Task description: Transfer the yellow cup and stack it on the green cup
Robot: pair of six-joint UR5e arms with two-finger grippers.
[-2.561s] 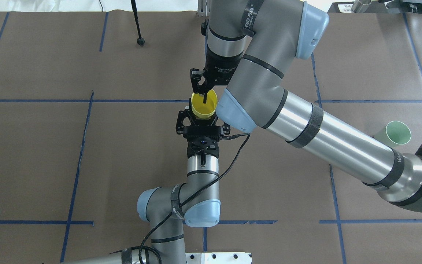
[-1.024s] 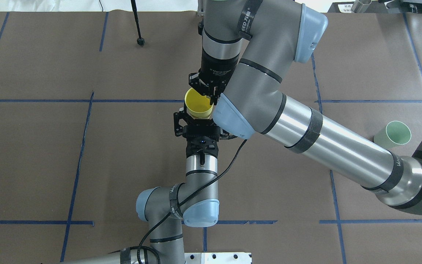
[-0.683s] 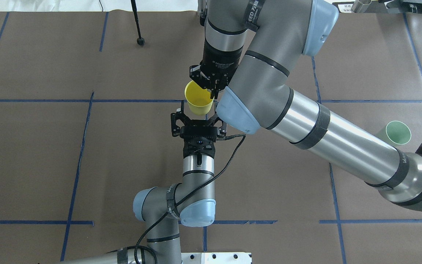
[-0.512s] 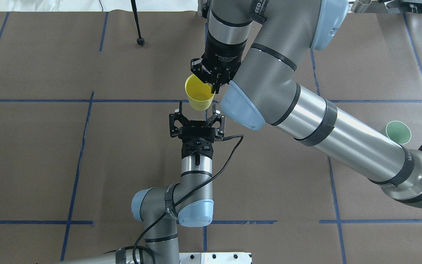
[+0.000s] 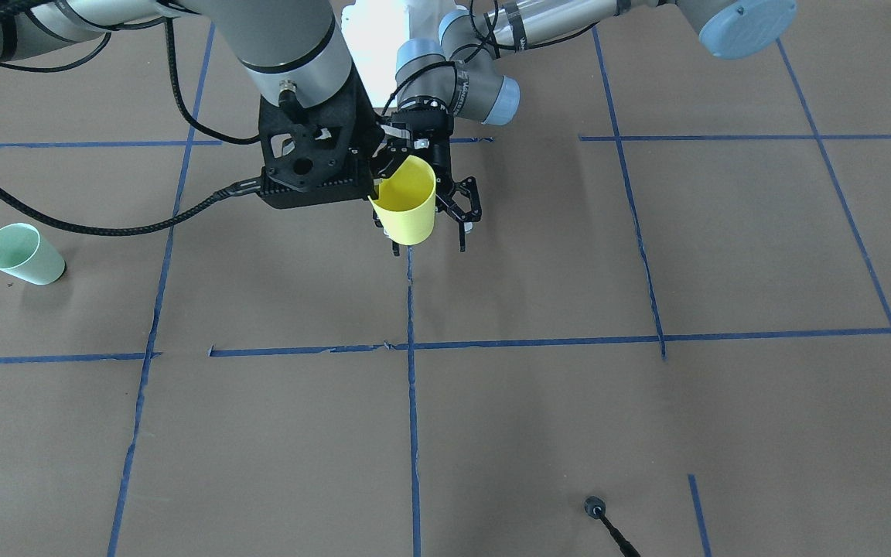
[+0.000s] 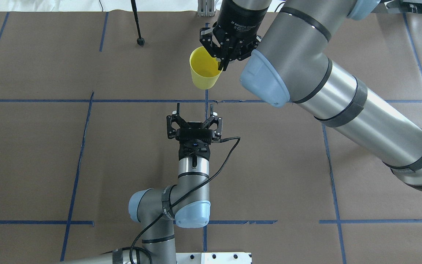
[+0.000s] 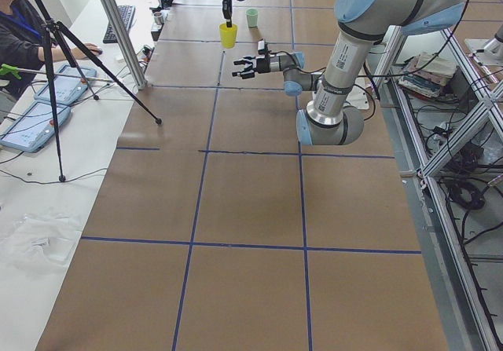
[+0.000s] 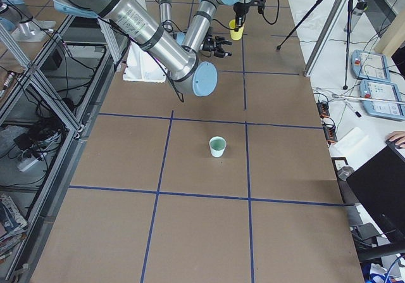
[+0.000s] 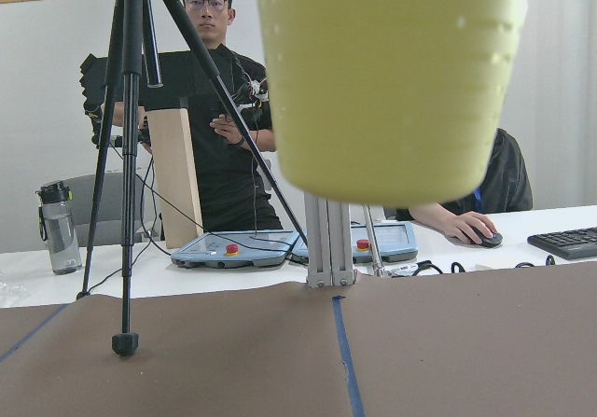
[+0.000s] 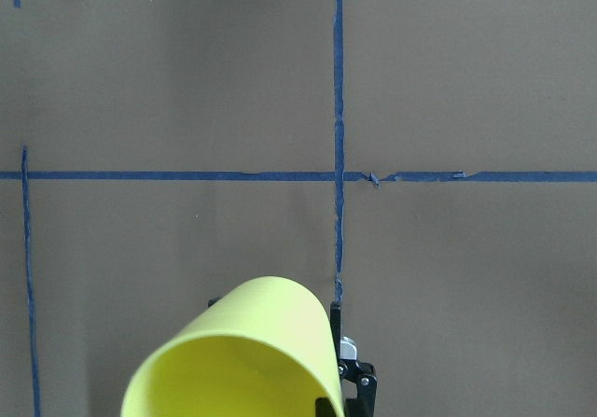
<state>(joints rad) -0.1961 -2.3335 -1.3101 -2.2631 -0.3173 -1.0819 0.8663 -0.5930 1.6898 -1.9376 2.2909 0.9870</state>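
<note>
The small bright yellow plastic tumbler (image 6: 205, 71) hangs upright in the air over the middle of the brown paper-covered counter (image 6: 31, 146). It is pinched at its rim by the right jaws, one finger inside the wall and one outside, and nothing shows inside it. The left jaws are spread wide and hold nothing (they sit lower, on the robot's side of the cup, not touching it). The pale mint-green plastic tumbler (image 5: 24, 254) stands upright and empty toward the counter's right end, well apart.
</note>
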